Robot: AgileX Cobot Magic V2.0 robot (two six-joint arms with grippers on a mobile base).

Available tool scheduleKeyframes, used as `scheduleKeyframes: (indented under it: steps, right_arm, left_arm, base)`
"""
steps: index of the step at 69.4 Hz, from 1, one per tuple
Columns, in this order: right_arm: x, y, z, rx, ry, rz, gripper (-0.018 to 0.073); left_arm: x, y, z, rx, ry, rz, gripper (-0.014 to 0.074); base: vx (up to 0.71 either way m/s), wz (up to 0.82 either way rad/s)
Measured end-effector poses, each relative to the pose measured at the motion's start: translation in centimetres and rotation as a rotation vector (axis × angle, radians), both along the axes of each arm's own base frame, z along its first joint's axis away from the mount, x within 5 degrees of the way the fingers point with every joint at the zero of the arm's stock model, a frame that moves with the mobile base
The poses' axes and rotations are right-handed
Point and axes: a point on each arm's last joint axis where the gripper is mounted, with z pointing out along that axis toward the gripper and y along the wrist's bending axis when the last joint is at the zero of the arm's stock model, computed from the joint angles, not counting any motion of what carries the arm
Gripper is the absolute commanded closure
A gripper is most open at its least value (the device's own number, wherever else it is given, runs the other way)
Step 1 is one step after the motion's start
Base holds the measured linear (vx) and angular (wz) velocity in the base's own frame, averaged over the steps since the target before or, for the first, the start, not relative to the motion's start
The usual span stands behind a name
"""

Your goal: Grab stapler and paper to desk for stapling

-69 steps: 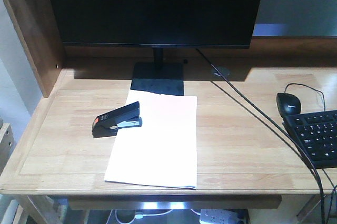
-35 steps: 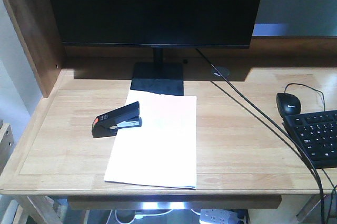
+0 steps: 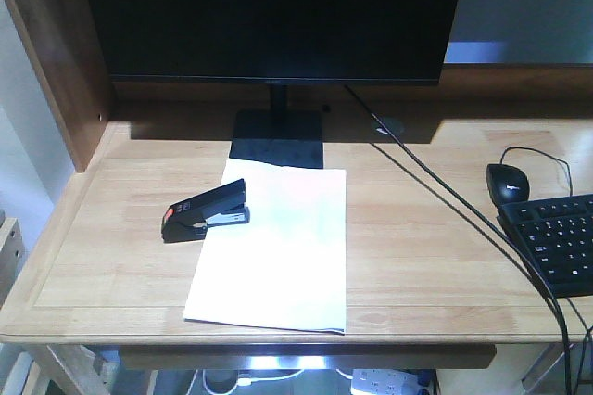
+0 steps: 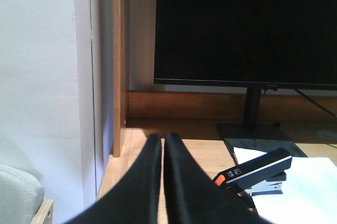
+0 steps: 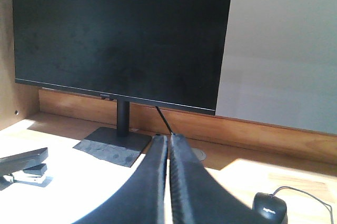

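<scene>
Nothing has moved: stapler (image 3: 206,210) sits at nine o'clock on the paper (image 3: 276,247), on the desk (image 3: 426,256). Left gripper (image 4: 162,142) and right gripper (image 5: 168,142) pressed together, empty.

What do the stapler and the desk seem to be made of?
The stapler looks like matte black plastic with an orange end and a silvery metal magazine beneath. The desk appears to be light, smooth wood: plank joints and grain are visible.

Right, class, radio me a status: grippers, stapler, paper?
Left gripper shut, empty. Right gripper shut, empty. Stapler resting on paper's left edge, on desk. Nothing obstructing.
</scene>
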Motion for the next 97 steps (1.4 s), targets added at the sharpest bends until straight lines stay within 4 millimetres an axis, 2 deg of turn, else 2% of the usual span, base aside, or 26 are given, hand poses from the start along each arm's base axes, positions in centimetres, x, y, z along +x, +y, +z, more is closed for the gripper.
scheduleKeyframes:
  steps: [50, 60, 69, 85, 97]
  right_arm:
    - [0.0, 0.0, 0.0, 0.017, 0.01, -0.002, 0.0569]
    - [0.1, -0.3, -0.4, -0.023, 0.038, -0.04, 0.0569]
    - [0.1, -0.4, -0.8, -0.138, 0.053, -0.045, 0.0569]
    - [0.1, -1.0, -1.4, -0.13, 0.127, -0.164, 0.0569]
    - [0.1, -1.4, -1.1, -0.12, 0.105, -0.247, 0.0569]
  left_arm:
    - [0.0, 0.0, 0.0, -0.003, 0.0, 0.0, 0.0603]
    - [0.0, 0.0, 0.0, -0.003, 0.0, 0.0, 0.0603]
    - [0.0, 0.0, 0.0, -0.003, 0.0, 0.0, 0.0603]
    - [0.0, 0.0, 0.0, -0.003, 0.0, 0.0, 0.0603]
    - [0.0, 0.0, 0.0, -0.003, 0.0, 0.0, 0.0603]
  base:
    - [0.0, 0.0]
    - [0.0, 0.0]
    - [0.0, 0.0]
    - [0.0, 0.0]
    - [0.0, 0.0]
